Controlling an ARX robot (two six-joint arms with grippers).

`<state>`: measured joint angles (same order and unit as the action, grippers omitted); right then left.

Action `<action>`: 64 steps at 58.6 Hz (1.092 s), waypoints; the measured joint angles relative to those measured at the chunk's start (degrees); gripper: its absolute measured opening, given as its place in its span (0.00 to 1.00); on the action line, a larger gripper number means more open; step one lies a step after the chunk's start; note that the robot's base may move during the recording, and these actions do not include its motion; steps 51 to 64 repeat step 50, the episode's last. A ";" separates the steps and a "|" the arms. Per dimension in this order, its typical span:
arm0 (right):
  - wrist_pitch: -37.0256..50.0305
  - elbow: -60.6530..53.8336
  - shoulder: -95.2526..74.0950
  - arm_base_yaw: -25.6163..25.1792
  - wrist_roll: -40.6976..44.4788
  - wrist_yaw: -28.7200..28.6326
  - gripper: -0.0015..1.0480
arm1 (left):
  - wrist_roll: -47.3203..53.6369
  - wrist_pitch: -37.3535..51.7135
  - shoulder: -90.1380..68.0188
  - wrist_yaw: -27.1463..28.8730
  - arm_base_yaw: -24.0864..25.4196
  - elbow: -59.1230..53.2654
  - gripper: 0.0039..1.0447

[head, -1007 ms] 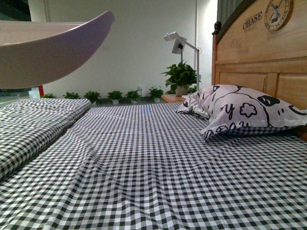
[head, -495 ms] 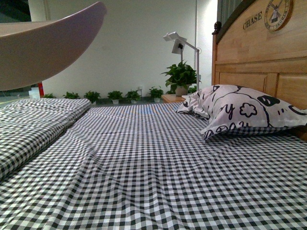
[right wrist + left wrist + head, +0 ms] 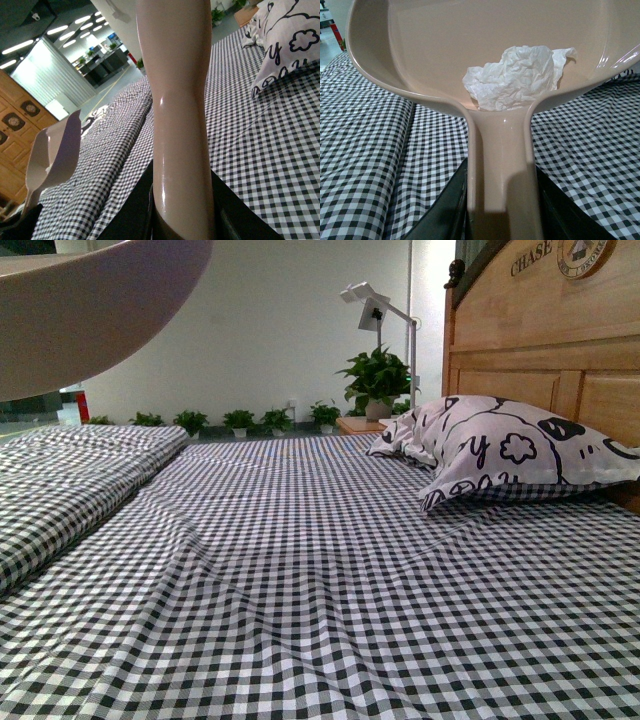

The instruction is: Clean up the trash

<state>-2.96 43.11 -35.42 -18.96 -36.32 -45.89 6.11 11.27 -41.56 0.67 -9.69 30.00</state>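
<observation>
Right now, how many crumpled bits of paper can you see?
1. The crumpled white paper lies inside the dustpan, by its handle, held above the checked sheet. None shows on it in the front view, though the pillow may hide some.

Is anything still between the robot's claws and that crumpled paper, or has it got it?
The trash already lies inside the dustpan, whose handle the left gripper clamps. Only the pan itself separates them. No bin is visible, so the onward path cannot be judged.

Low front view along checked bed point(image 3: 320, 570); close wrist views above it.
</observation>
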 joint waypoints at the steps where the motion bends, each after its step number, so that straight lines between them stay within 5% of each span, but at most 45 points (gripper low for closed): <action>1: 0.00 0.00 0.00 0.00 0.00 0.00 0.19 | 0.00 0.02 0.00 0.00 0.00 0.00 0.26; 64: 0.00 0.00 0.00 0.00 0.00 0.00 0.19 | 0.00 0.02 0.00 0.00 0.00 0.00 0.26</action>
